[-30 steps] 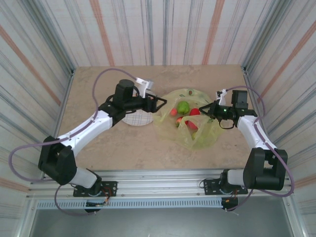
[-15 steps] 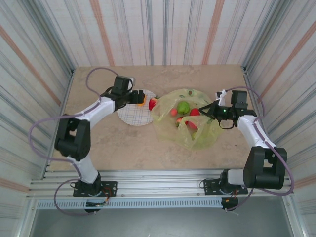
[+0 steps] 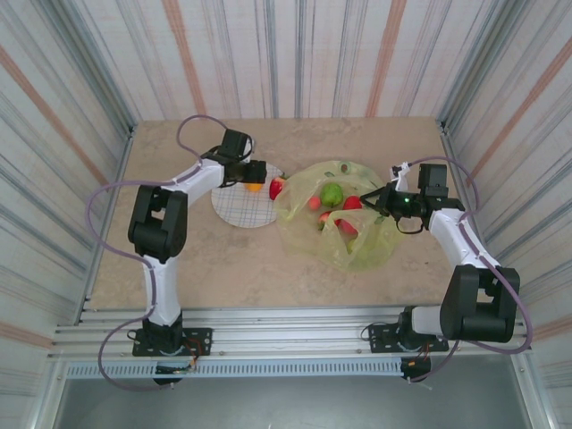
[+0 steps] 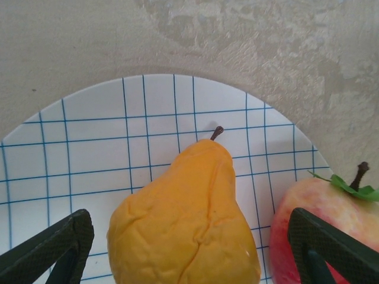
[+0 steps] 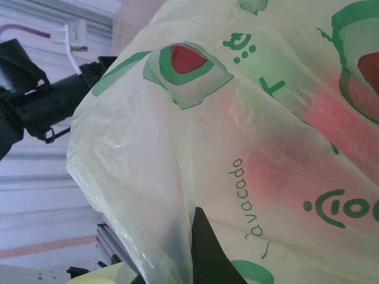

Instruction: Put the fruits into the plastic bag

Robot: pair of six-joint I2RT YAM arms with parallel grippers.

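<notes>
You can read "avacado" printed in green on the plastic bag point(image 5: 177, 148). Your right hand point(image 3: 386, 200) clenches a fold of it, and red fruits point(image 5: 296, 136) blur through the film. Your left hand point(image 4: 186, 239) is released, straddling the pear point(image 4: 183, 195) on the plate point(image 4: 89, 148). The frame edge cuts off a reddish fruit point(image 4: 320, 204) beside it.

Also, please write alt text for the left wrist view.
A yellow-orange pear lies on a white plate with blue grid lines, framed by the open left end effector. A pink-red fruit with a green leaf sits at the right edge.
</notes>
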